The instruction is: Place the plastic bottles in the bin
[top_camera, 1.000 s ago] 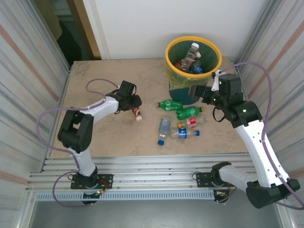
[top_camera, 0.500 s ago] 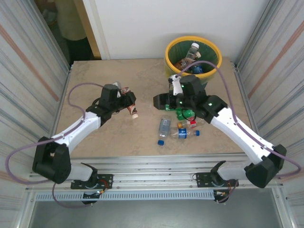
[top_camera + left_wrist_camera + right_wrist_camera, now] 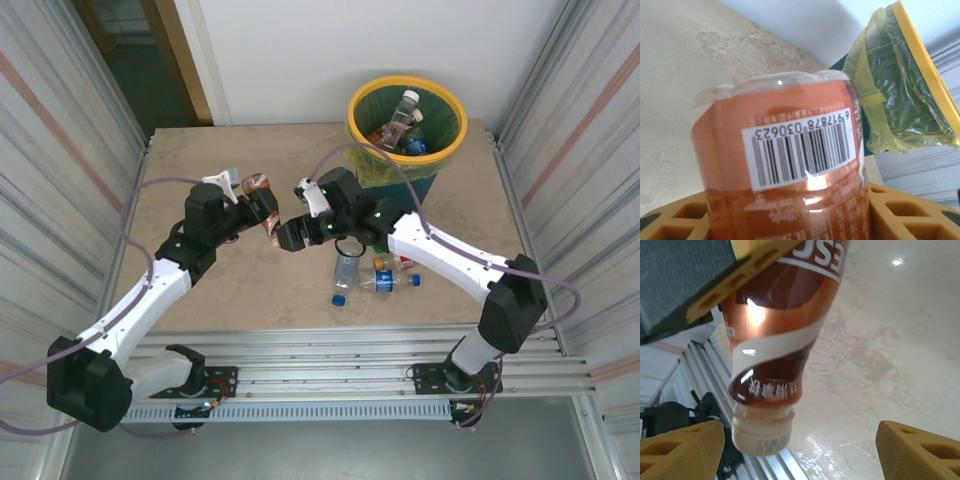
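Nearest the arm bases, a clear blue-capped bottle and a blue-labelled bottle lie loose on the beige table; beyond them the left gripper is clamped on the body of a brown-orange bottle; the right gripper stands with jaws apart on either side of that bottle's pale cap, neither finger touching it. Farthest, the yellow-rimmed bin holds several bottles, a clear white-capped one uppermost.

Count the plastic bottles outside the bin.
5 in view: a brown-orange bottle in the left gripper; on the table, a clear blue-capped bottle, a blue-labelled bottle beside it, and a red-labelled bottle and part of a green one by the right arm. That arm may hide more.
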